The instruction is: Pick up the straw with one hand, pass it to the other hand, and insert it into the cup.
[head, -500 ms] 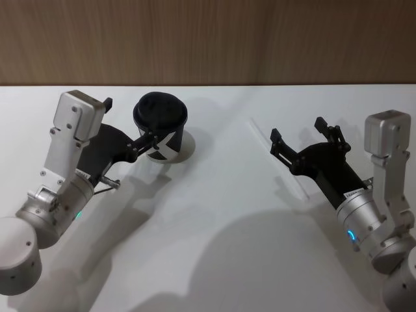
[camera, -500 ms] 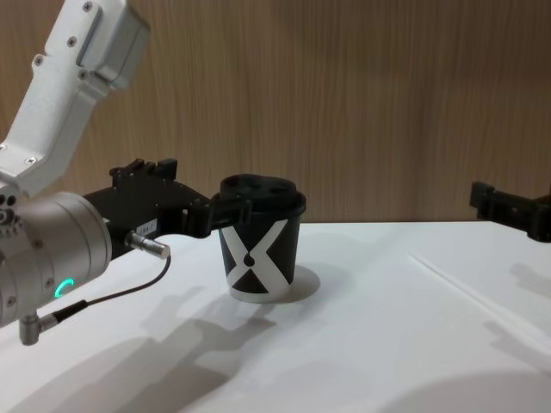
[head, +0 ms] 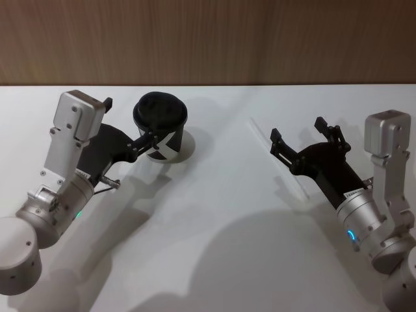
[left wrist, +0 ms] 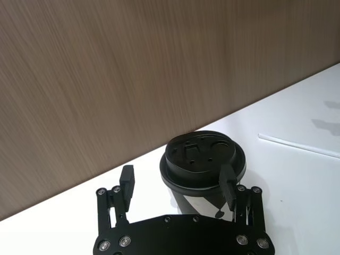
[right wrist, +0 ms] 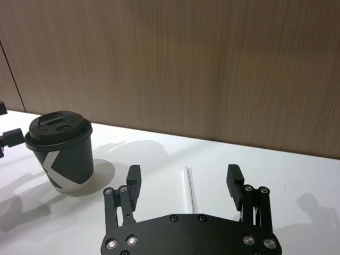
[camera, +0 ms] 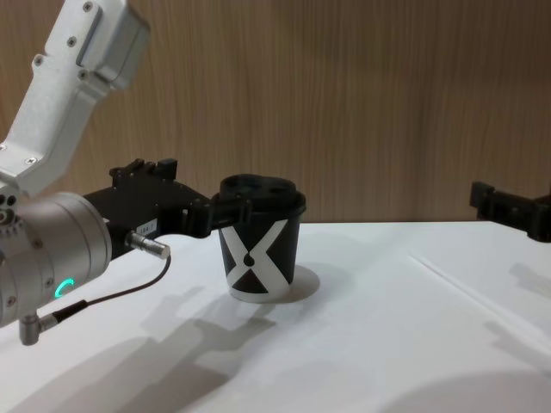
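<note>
Nothing has been lifted yet. The straw [right wrist: 189, 188] lies flat on the white bench [head: 221, 162], well off to the right of the cup [head: 160, 123], so I'd say the very first step, the pick-up, is the one in hand.

The right hand [head: 297, 129] hangs over the straw, on that same side of the cup and well apart from it. Its fingers are spread wide with nothing between them, and from its own wrist view the straw runs up the gap between the two tips.

The left hand [head: 130, 119] sits just to the left of the cup, also spread and empty. One fingertip is close against the cup's side, though I can't tell whether it touches. The cup stands upright with its black lid on.

To my eye the next move belongs to the right hand. It needs to come straight down until its tips straddle the straw at bench level, then close. The straw is thin and lies flat, so tips that stop high would shut on air, and a nudge from one side would likely roll it away.

Counting up: one straw, one cup, two hands.
</note>
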